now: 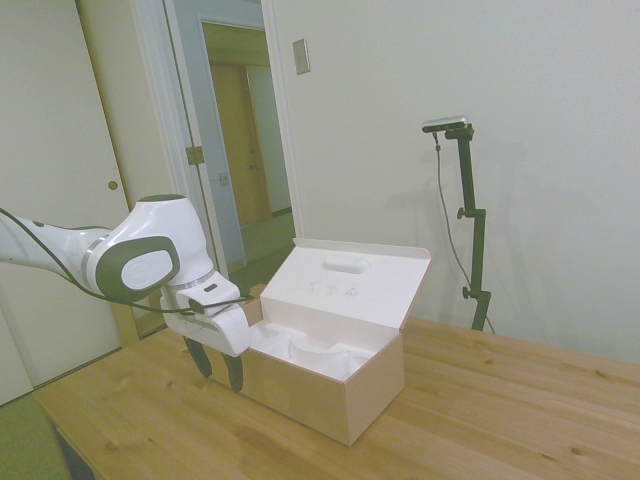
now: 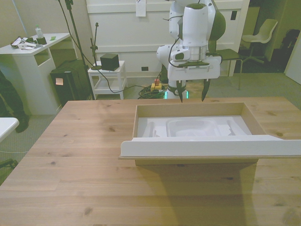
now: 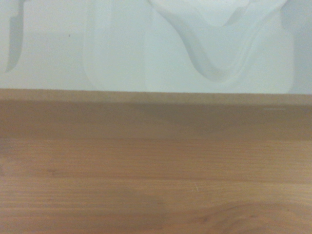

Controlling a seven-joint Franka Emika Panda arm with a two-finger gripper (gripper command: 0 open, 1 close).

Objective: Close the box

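The pale beige box (image 1: 345, 395) lies lengthwise on the wooden table (image 1: 500, 420) with its hinged lid (image 1: 350, 285) standing open, tilted back from the far long side. Its white moulded insert (image 1: 305, 355) is exposed. In the front view the lid (image 2: 211, 147) hangs over the near long wall of the box (image 2: 139, 117), and the insert (image 2: 197, 127) shows behind it. My gripper (image 2: 193, 97) is open and holds nothing. It points down just outside the box's long wall opposite the hinge, beside that wall in the side view (image 1: 220, 372). The wrist view shows the insert (image 3: 122, 48) and table (image 3: 146, 195).
Bare tabletop (image 2: 70, 155) lies on the front view's left of the box and before it (image 2: 164, 202). Off the table stand a white trolley with a black cube (image 2: 109, 61), a white desk (image 2: 33, 52) and a chair (image 2: 263, 33). An open doorway (image 1: 240, 150) shows in the side view.
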